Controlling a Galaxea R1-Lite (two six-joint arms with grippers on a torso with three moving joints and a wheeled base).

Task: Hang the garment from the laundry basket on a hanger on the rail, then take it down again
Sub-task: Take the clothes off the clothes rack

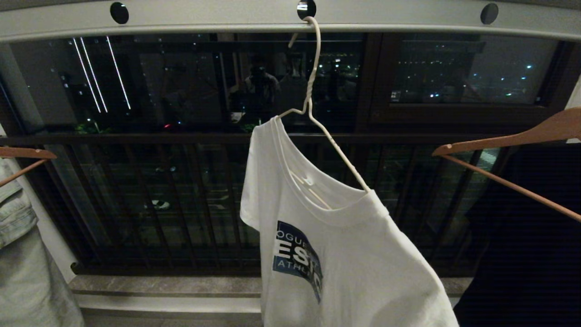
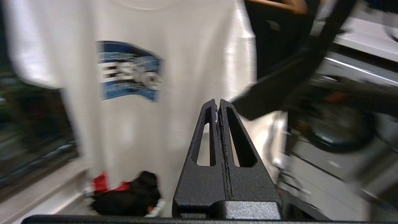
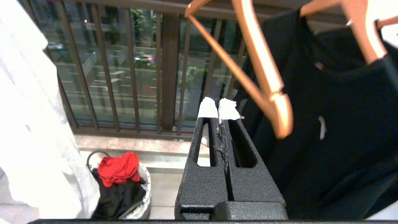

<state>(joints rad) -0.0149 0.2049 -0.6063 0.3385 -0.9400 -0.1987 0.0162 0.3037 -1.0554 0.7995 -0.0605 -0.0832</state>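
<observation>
The white garment (image 1: 349, 254) with its blue chest graphic hangs askew on the thin white wire hanger (image 1: 317, 122). The hanger's hook sits in a round hole of the pale grey rail (image 1: 290, 20). Neither arm shows in the head view. My left gripper (image 2: 217, 101) is shut and empty, a little way back from the garment (image 2: 174, 62). The right gripper (image 3: 218, 109), white-taped at the tips, is shut on nothing, between the garment (image 3: 34, 130) and a black garment (image 3: 342, 130). The laundry basket (image 3: 141, 199) stands on the floor below, holding red and black cloth.
Brown wooden hangers (image 1: 513, 138) hang on the right, one carrying the black garment (image 1: 535, 254). A pale grey-green garment (image 1: 22, 263) hangs at the left on another wooden hanger (image 1: 22, 154). A dark balustrade (image 1: 159, 204) of vertical bars runs behind, with a stone ledge (image 1: 159, 286) at its foot.
</observation>
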